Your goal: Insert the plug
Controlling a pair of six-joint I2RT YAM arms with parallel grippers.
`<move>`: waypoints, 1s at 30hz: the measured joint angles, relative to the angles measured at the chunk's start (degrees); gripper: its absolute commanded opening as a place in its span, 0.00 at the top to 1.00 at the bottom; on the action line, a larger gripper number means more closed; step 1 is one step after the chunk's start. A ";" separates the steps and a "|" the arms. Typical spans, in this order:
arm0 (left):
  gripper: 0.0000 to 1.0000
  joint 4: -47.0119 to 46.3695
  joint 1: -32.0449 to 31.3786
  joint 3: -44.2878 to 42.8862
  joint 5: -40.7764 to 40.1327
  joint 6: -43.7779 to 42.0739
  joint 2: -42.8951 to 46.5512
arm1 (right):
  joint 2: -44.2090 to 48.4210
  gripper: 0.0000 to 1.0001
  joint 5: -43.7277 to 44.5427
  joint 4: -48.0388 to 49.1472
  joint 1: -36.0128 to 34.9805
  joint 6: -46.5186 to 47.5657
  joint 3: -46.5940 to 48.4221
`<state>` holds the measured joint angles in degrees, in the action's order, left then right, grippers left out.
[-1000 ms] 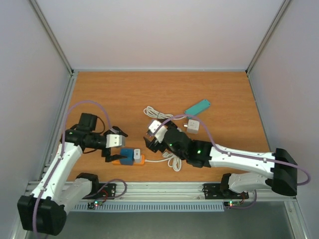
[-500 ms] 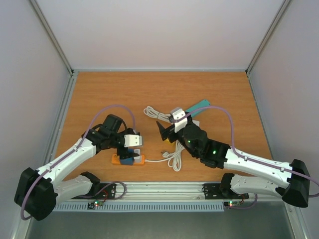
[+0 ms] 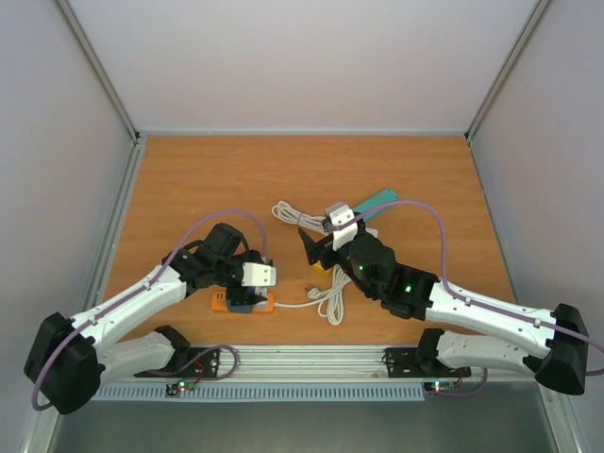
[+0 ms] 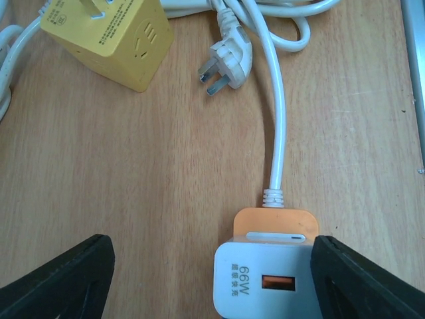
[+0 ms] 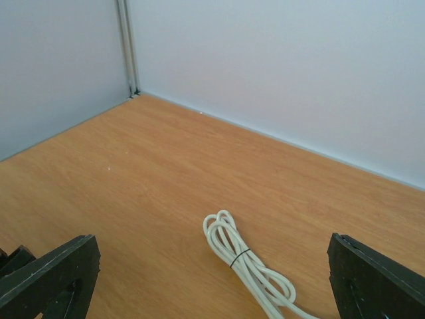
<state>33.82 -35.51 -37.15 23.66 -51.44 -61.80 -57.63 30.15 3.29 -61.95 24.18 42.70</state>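
Left wrist: left hand (image 4: 212,269) wide open astride white charger (image 4: 262,287), gripping nothing; right hand (image 5: 212,266) open, empty.

The table (image 3: 208,179) has a warm orange-brown wood top with thin lines running along it. Three plain walls stand around it: a back wall (image 3: 302,66), a left wall (image 3: 47,170) and a right wall (image 3: 557,142), all a soft grey-white. Thin metal bars (image 3: 101,71) run up the back corners. A silver metal rail (image 3: 311,357) lies along the near edge. The light is soft and even.
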 measured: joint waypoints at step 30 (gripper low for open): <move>0.21 -1.81 -22.95 -5.31 -14.29 3.61 -15.34 | -11.89 0.02 7.10 -14.36 19.69 -31.95 13.64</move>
<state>32.01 -58.46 -42.46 9.37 -47.83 -77.14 -69.52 37.26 -11.07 -42.26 -7.77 56.34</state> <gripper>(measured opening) 0.821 0.986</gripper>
